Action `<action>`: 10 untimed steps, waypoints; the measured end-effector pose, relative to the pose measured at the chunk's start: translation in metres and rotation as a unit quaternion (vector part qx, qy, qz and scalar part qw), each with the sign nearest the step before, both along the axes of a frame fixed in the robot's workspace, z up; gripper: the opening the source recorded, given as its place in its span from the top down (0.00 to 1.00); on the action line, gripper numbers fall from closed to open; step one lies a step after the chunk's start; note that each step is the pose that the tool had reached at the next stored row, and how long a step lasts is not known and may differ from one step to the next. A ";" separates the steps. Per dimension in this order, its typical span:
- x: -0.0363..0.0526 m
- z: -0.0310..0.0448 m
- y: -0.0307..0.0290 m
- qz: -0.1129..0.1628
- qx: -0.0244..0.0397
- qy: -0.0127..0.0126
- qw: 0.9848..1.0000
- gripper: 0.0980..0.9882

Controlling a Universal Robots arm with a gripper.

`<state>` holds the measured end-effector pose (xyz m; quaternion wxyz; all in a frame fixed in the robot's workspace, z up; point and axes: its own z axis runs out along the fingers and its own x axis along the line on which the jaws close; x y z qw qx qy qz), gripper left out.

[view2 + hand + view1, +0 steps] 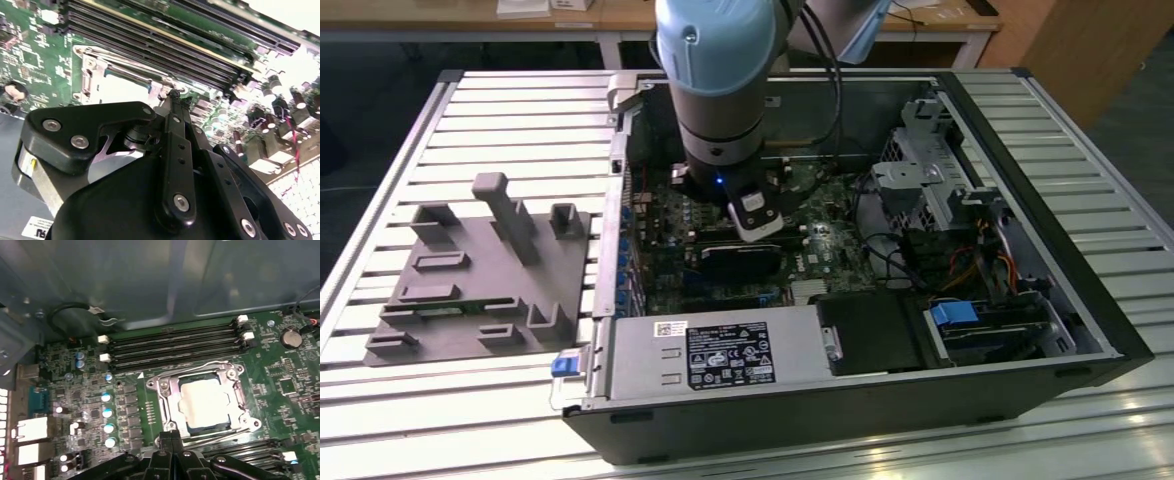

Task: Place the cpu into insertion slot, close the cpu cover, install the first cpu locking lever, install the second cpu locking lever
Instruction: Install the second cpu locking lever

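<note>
The cpu (pixel 206 399), a pale silvery square, lies in the insertion slot (pixel 197 378) on the green motherboard (pixel 280 385). The cpu cover (pixel 167 400), a silvery frame with a square window, lies flat around the chip. Thin wire levers run along two opposite sides of the frame, one (pixel 215 364) by the memory slots and one (pixel 227 434) on the far side. My gripper (pixel 172 434) is shut with nothing between its fingers, its tips just off the cover's edge. In the second wrist view the gripper (pixel 175 96) stands beside the bright cpu (pixel 122 87). The gripper (pixel 742 265) hangs low inside the case.
Long black memory slots (pixel 175 342) run beside the socket, and the case wall (pixel 150 280) stands behind them. Capacitors (pixel 106 412) line another side. A power supply (pixel 707 355), a drive cage (pixel 934 180) and cables (pixel 907 265) crowd the case. A grey fixture (pixel 480 270) sits outside it.
</note>
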<state>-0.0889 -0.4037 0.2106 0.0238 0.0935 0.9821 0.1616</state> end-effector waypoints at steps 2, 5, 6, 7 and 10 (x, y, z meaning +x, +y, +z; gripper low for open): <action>0.0035 0.0000 0.0001 0.000 -0.001 0.000 1.000 1.00; 0.0077 0.0001 0.0004 0.000 -0.006 0.000 1.000 1.00; 0.0089 0.0002 0.0006 0.000 -0.009 0.000 1.000 1.00; 0.0099 0.0003 0.0008 0.000 -0.011 0.000 1.000 1.00; 0.0124 0.0004 0.0023 0.000 -0.021 0.000 1.000 1.00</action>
